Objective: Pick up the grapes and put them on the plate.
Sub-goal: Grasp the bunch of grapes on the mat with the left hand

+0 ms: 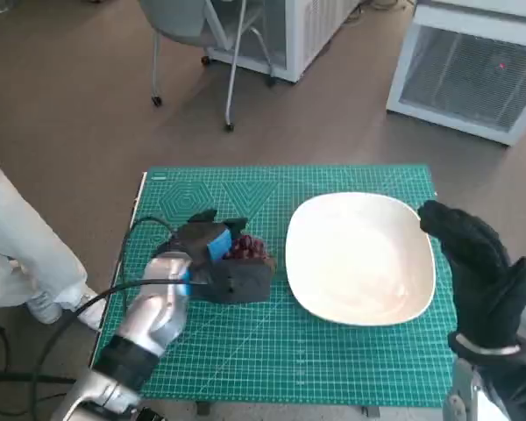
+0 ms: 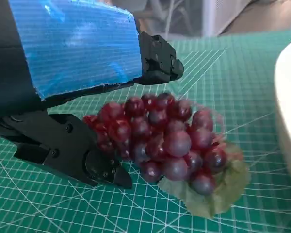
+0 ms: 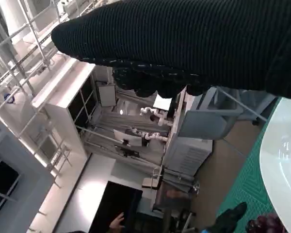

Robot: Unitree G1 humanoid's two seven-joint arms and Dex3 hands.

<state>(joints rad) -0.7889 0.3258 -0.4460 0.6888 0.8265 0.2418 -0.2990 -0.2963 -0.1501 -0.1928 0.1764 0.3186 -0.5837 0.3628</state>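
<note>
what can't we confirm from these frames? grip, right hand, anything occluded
- Grip: in the head view the left hand covers most of the grapes; the left wrist view shows fingers beside the grapes, but contact is not clear.
- Right hand: the head view shows its back only; the right wrist view shows just the glove.
- Plate: its far right rim is behind the right hand in the head view.

The grapes (image 2: 165, 141) are dark red to purple, with a dull green leaf (image 2: 218, 191) under them. The plate (image 1: 361, 259) is plain white. The cutting mat (image 1: 272, 351) on the counter is green, ruled with a fine white grid and angled lines. The left robot hand (image 1: 217, 263) is black with bright blue tape (image 2: 75, 43). The right robot hand (image 1: 478, 276) wears a black knitted glove. The floor (image 1: 70, 114) is brown.
</note>
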